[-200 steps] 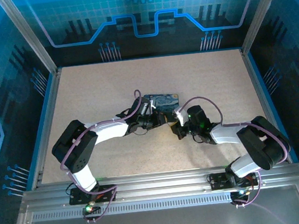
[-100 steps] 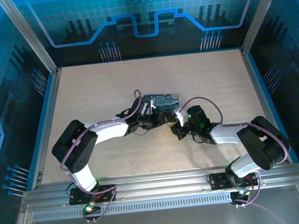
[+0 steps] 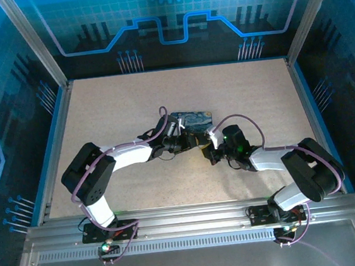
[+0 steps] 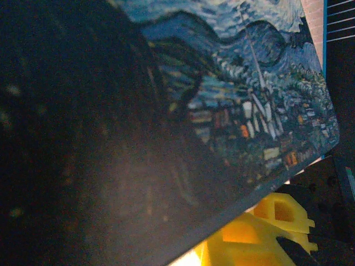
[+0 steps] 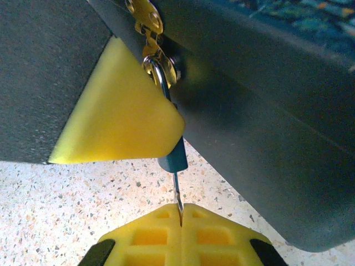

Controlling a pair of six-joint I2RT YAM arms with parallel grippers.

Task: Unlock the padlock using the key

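Note:
In the right wrist view the padlock (image 5: 173,156), small with a blue-grey body, hangs by its shackle (image 5: 159,73) from the gold hasp (image 5: 145,12) of the starry-night tin (image 3: 192,119). A yellow finger pad (image 5: 116,111) of my left gripper (image 3: 193,142) lies over the padlock's body, shut on it; its other finger is hidden. The key (image 5: 177,195) is a thin blade pointing up into the padlock's underside, and my right gripper (image 5: 182,215) is shut on its lower end. The left wrist view sits very close to the tin's painted lid (image 4: 249,94), with a yellow pad (image 4: 252,235) below it.
The tin stands mid-table on the speckled tabletop (image 3: 129,100), and both arms meet at its near edge. Metal posts and blue panels wall in the table. The arm bases sit on the rail (image 3: 186,218) at the near edge.

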